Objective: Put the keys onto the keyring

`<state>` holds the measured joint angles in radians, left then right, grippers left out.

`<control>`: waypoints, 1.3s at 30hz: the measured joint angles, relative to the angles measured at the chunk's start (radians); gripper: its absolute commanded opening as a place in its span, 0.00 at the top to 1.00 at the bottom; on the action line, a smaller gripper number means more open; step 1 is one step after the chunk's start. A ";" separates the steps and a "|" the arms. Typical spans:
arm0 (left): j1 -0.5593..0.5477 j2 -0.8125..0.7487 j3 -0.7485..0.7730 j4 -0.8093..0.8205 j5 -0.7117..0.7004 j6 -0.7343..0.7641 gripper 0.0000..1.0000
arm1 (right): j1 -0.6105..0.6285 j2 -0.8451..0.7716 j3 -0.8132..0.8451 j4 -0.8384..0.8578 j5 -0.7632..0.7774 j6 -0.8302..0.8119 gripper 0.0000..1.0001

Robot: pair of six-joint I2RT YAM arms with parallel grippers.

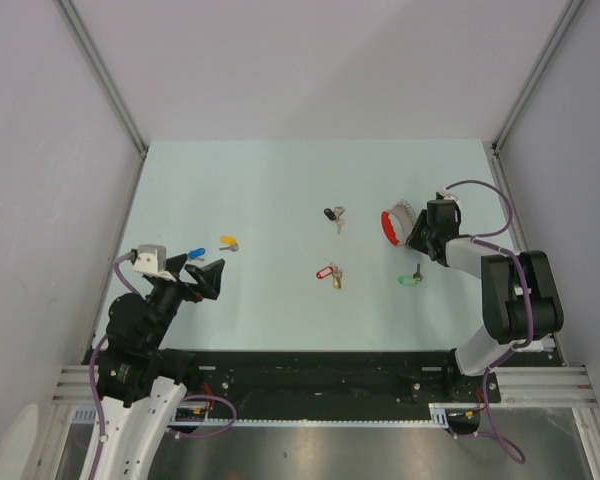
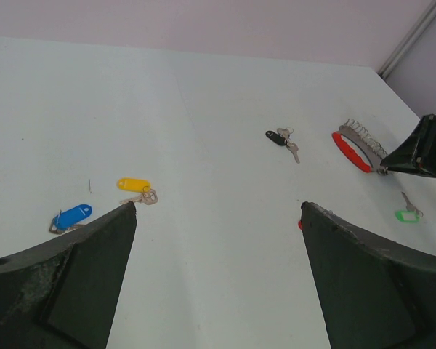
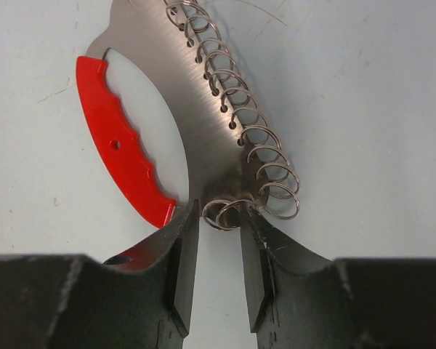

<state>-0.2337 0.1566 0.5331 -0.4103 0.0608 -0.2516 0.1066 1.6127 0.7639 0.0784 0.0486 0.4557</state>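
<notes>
The right claw [image 3: 218,218] is part open around the keyring's near end, the loop stretching ahead of the fingertips. It looks stiff, light and slippery, so the red grip [image 3: 123,156] seems the surer hold. The left claw [image 2: 218,207] gapes wide.

Right end effector [image 3: 218,212] on the keyring [image 3: 192,109]
Fingers [image 3: 176,254] stand apart at its steel tip above the desk [image 3: 363,94]; red grip [image 3: 123,156] left, wire loops [image 3: 256,138] right.

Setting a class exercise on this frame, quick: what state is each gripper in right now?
Left gripper: open, holding nothing.
Right gripper: part open at the end of the keyring.
</notes>
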 measured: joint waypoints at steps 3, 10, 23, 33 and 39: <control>0.000 0.000 0.000 0.000 0.000 0.000 0.00 | 0.027 0.007 0.014 -0.018 0.047 0.004 0.64; 0.000 0.000 0.000 0.000 0.005 0.000 0.00 | 0.116 0.072 0.106 -0.082 0.172 0.003 0.73; -0.006 0.000 0.000 0.000 0.006 0.000 0.00 | 0.167 0.104 0.140 -0.150 0.278 -0.009 1.00; -0.006 0.000 0.000 0.000 0.007 0.000 0.00 | 0.262 -0.030 0.140 -0.235 0.230 -0.081 1.00; -0.006 0.005 0.000 -0.001 0.006 0.000 0.00 | 0.330 -0.222 0.141 -0.243 0.171 -0.153 1.00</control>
<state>-0.2401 0.1612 0.5335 -0.4114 0.0673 -0.2520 0.4366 1.3903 0.9047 -0.1646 0.2199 0.3027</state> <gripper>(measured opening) 0.996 0.011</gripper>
